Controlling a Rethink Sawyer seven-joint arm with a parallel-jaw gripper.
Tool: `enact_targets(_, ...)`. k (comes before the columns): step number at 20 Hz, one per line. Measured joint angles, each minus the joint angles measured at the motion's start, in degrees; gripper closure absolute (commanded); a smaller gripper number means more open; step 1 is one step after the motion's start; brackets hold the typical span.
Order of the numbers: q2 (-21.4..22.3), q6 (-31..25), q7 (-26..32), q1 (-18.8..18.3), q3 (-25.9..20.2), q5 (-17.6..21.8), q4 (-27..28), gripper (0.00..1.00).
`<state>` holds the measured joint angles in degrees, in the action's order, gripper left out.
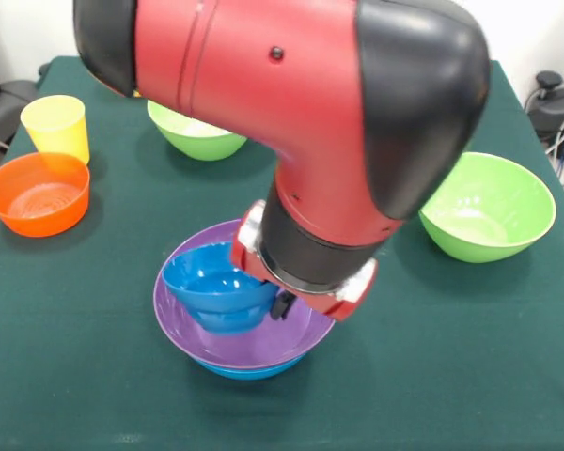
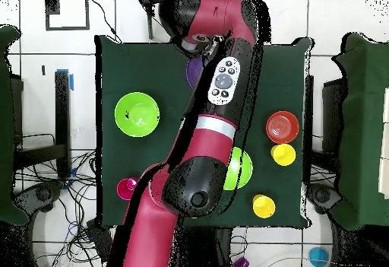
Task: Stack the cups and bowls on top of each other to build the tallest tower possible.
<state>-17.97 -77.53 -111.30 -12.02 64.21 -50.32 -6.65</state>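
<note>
Inside purple bowl (image 1: 263,346), small blue bowl (image 1: 211,282)

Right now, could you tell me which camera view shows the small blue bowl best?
The front view. There the small blue bowl shows tilted inside the purple bowl, with the arm's wrist right beside it. In the overhead view the arm covers that spot; only a sliver of the purple bowl shows, and the small blue bowl is hidden.

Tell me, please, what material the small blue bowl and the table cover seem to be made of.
The small blue bowl looks like glossy moulded plastic: its smooth inside shows bright light reflections. The table cover appears to be dark green cloth, perhaps felt: it looks matte, with no shine, though its weave cannot be made out.
</note>
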Motion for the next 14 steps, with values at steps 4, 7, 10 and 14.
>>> enact_targets(4, 1.58, 0.01, 0.0, 1.9, -4.13, 4.18, -5.0, 1.0)
enact_targets(7, 3.28, 0.12, 0.0, 3.72, -7.52, 7.65, -9.85, 1.0)
enact_targets(10, 4.76, 0.54, 0.0, 5.05, -10.08, 10.13, -13.61, 1.0)
enact_targets(14, 6.29, 1.09, 0.0, 6.12, -13.12, 12.75, -17.03, 1.0)
